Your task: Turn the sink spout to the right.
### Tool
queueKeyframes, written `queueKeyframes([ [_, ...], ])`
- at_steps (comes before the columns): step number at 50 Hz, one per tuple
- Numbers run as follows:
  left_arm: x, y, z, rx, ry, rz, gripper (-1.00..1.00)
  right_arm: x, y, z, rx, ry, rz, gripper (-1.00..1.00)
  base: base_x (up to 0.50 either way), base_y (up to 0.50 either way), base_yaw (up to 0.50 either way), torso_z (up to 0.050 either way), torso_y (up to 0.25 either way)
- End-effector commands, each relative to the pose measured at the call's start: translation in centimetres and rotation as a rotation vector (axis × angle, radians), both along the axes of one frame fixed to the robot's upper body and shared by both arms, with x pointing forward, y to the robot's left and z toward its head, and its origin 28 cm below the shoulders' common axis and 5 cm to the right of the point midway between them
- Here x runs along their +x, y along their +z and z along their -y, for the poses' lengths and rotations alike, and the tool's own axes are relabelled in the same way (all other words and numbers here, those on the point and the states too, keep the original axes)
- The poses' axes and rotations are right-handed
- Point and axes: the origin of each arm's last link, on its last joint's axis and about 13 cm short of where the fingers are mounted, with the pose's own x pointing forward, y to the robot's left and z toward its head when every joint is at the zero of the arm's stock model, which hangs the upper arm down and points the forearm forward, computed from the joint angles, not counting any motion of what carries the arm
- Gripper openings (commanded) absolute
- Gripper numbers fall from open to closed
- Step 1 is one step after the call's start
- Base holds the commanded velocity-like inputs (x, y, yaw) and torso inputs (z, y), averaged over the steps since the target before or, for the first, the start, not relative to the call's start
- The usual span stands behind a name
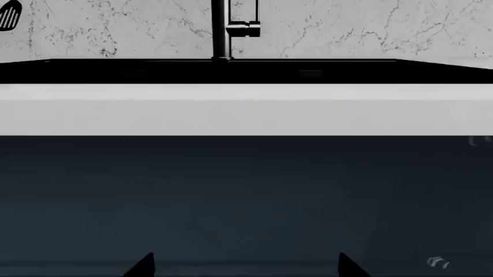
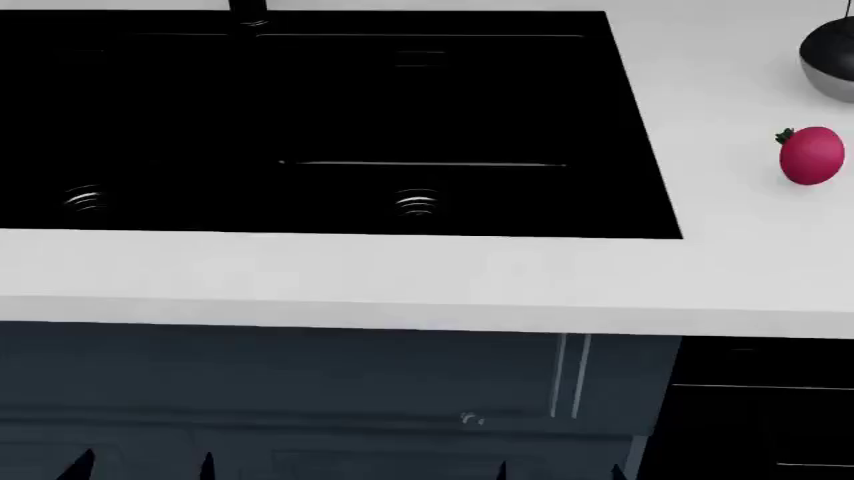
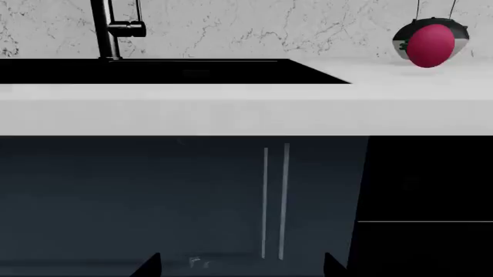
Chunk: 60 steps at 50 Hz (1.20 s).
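The sink (image 2: 334,120), a wide black double basin with a centre divider and two ringed metal drains, is set into the white desk (image 2: 400,280) and fills most of the head view. The sink spout (image 1: 219,29) rises as a slim black pipe from a collar on the sink's far rim, against a marbled grey-white wall (image 1: 347,29); in the head view only its base shows at the top edge. A short stub juts from the pipe's side.

On the desk to the right of the sink lies a red radish (image 2: 811,156), and just behind it a dark round vessel (image 2: 830,60).

Both arms hang low in front of the dark blue cabinet (image 2: 267,380). The left gripper (image 1: 245,264) and the right gripper (image 3: 242,264) each show two dark fingers tips spread wide apart, holding nothing, well below the desk's edge.
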Motion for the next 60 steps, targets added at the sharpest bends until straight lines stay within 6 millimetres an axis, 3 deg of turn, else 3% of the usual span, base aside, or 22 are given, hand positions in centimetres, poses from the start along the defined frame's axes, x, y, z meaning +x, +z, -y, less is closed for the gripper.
queueKeyframes([
  [1, 0.0, 0.0, 0.0, 0.010, 0.000, 0.000, 1.00, 0.1, 0.0, 0.0, 0.000, 0.000, 0.000, 1.00, 0.00, 0.00, 0.00, 0.000, 0.000],
  [21, -0.2, 0.5, -0.3, -0.060, 0.005, 0.053, 1.00, -0.1, 0.2, -0.1, 0.000, 0.003, 0.011, 1.00, 0.00, 0.00, 0.00, 0.001, 0.000],
  [48, -0.7, 0.9, 0.0, -0.056, -0.053, 0.082, 1.00, -0.2, 0.0, -0.2, -0.006, -0.004, 0.002, 1.00, 0.00, 0.00, 0.00, 0.049, 0.000],
  [60, -0.5, 4.0, 0.3, -0.064, -0.054, 0.146, 1.00, -1.1, 3.6, 0.3, -0.051, -0.005, 0.086, 1.00, 0.00, 0.00, 0.00, 0.010, 0.000],
])
